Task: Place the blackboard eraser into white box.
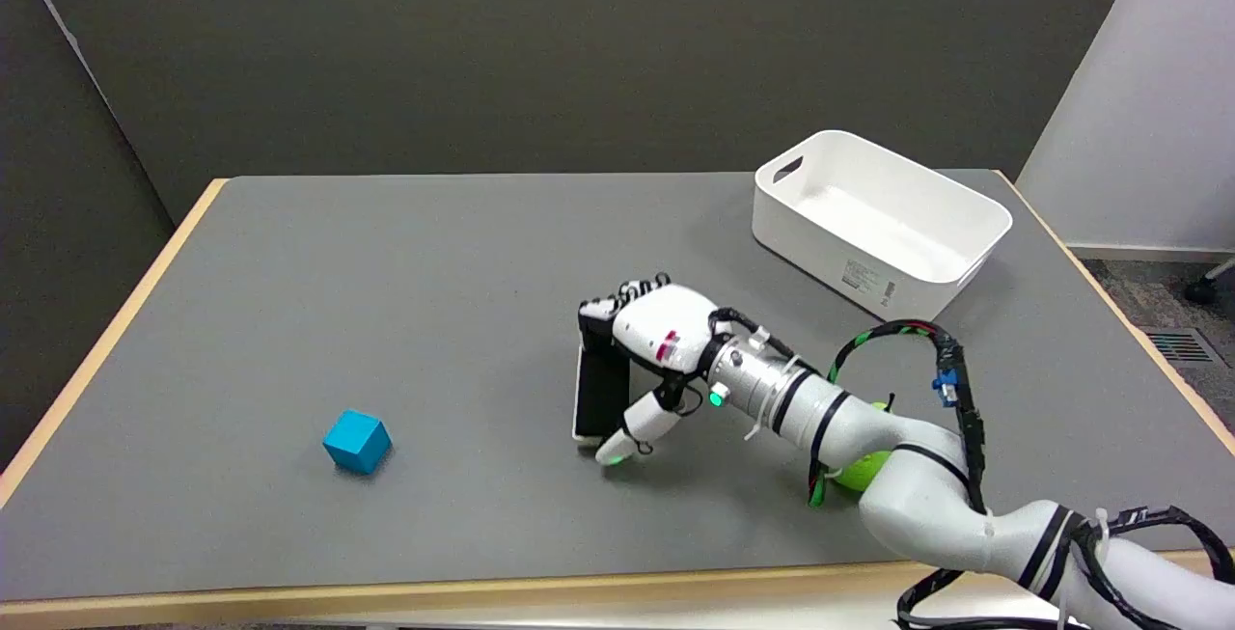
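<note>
Fingers (pixel 617 307) and thumb pinch the blackboard eraser (pixel 600 389) at frame centre; a loose pinch might drop it before the white box (pixel 873 259), upper right.

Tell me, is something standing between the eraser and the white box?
Nothing visible does. The right hand is at the eraser, and bare table lies between it and the white box. The blue cube sits far aside.

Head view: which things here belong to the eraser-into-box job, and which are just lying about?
Part of the job:
- blackboard eraser, dark, under the fingers of the right hand
- white box, far right of the table, nothing visible in it

Lying about:
- blue cube, near left
- green object, mostly hidden behind the forearm
</note>
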